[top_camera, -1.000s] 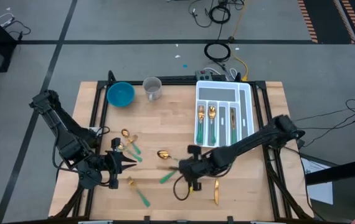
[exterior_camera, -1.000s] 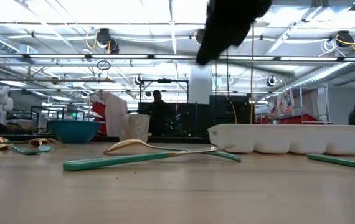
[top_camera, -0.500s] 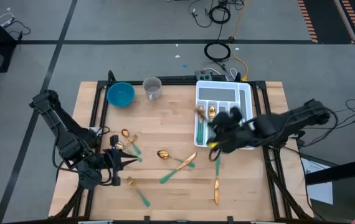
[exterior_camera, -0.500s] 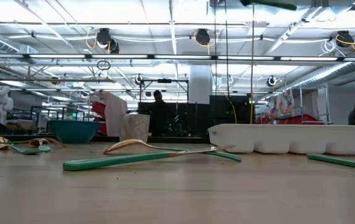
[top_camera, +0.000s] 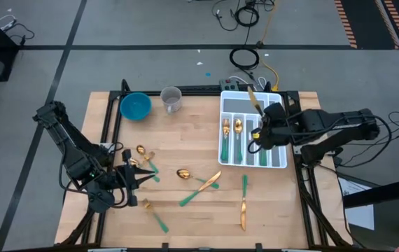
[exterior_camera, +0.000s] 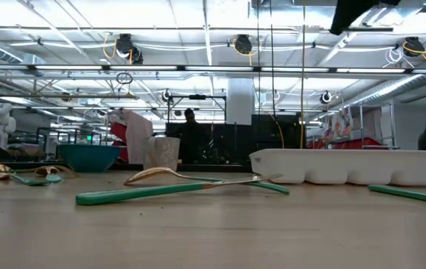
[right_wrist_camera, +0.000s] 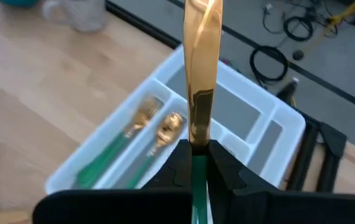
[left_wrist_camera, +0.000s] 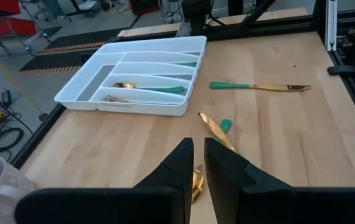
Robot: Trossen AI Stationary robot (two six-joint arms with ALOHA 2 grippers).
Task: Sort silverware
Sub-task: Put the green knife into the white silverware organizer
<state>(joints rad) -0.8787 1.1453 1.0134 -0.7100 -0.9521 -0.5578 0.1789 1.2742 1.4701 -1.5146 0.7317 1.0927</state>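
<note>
the wooden table (top_camera: 185,133) carries a white tray (top_camera: 278,133), a blue bowl (top_camera: 135,106), a clear cup (top_camera: 171,99) and scattered silverware (top_camera: 199,187).

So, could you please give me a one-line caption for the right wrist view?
Right hand shut on a gold-bladed knife, poised above the white cutlery tray.

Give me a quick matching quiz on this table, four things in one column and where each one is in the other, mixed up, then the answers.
Things:
1. blue bowl
2. clear cup
3. knife with a gold blade
4. white tray

Places:
A. at the table's far right, with cutlery in its slots
B. held in the shut right gripper, above the tray
C. at the far left corner of the table
D. just right of the bowl, at the far edge

Pairs: 1-C, 2-D, 3-B, 4-A
</note>
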